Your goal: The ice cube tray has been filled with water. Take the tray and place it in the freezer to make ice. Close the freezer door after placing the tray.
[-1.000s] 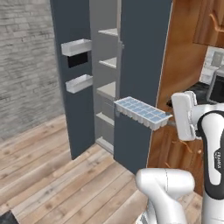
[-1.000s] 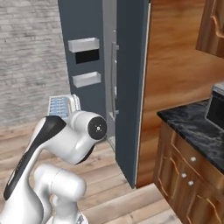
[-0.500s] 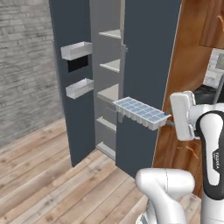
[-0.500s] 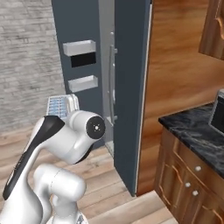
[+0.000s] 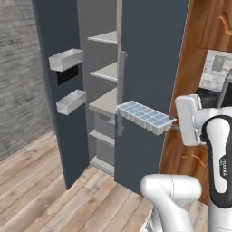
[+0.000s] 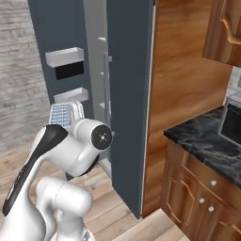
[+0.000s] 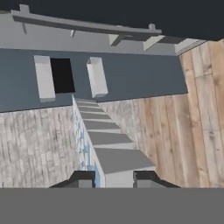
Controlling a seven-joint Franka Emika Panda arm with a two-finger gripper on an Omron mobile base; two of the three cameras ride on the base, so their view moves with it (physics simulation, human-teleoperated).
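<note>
The gripper (image 7: 113, 178) is clamped on one short end of the ice cube tray (image 5: 145, 117), its 2 dark fingertips (image 7: 83, 177) pressed against either side of the white plastic in the hand view. In that view the tray runs away from the fingers, seen edge-on, with slivers of pale blue water (image 7: 84, 151) showing along its left side.

From the left base view the tray is held out roughly level in the air, pointing left from the white hand (the hand sits at the right of that picture), and its 2 rows of square blue cells face up. The tray's far end hangs in front of the closed slate-blue fridge door (image 5: 149, 68), near that door's grey vertical handle (image 5: 120, 93).

Just to the left of the tray is the freezer (image 5: 105, 77), standing open, with light grey shelves stacked inside and a grey drawer lower down. The freezer door (image 5: 56, 90) is swung wide to the left; its inner face carries 2 light grey bins (image 5: 66, 59) with a black panel between them.

Brown wooden cabinet panelling (image 6: 183, 70) rises to the right of the fridge. A dark marbled countertop (image 6: 207, 150) sits over wooden cupboards at the far right. Pale wood planks (image 5: 41, 199) cover the floor.
</note>
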